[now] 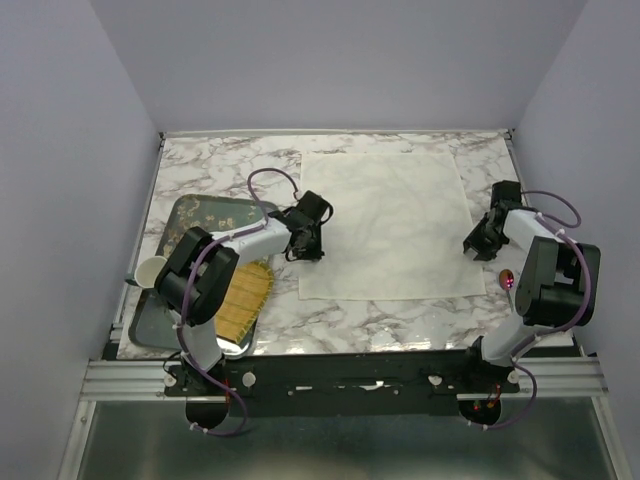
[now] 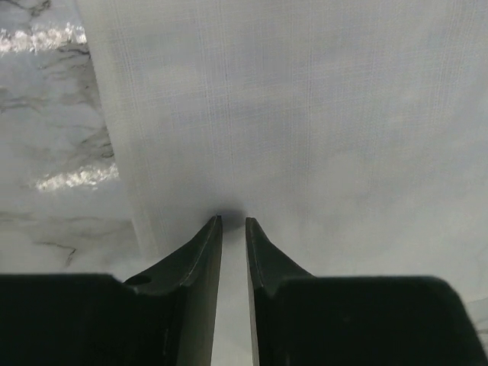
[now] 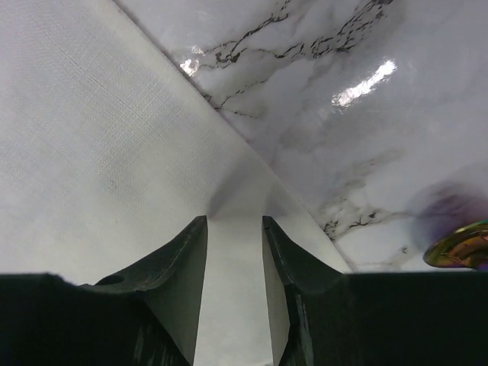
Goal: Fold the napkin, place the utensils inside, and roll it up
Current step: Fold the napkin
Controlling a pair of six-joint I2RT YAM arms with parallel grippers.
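The cream-white napkin (image 1: 390,220) lies spread flat in the middle of the marble table. My left gripper (image 1: 305,243) is at its left edge, and in the left wrist view (image 2: 233,219) its tips sit low over the cloth (image 2: 305,114) with a narrow gap, just inside the edge. At the right edge is my right gripper (image 1: 478,247); its jaws (image 3: 235,219) stand a little apart over the napkin's border (image 3: 91,152), where the cloth looks slightly raised. The spoon's reddish bowl (image 1: 508,280) lies on the table beside the right arm and shows shiny at the frame edge (image 3: 461,245).
A dark metal tray (image 1: 190,205) sits at the left of the table with a yellow woven mat (image 1: 245,298) lying partly on it. A dark cup with a white inside (image 1: 150,270) stands at the tray's left rim. Grey walls close in the table on three sides.
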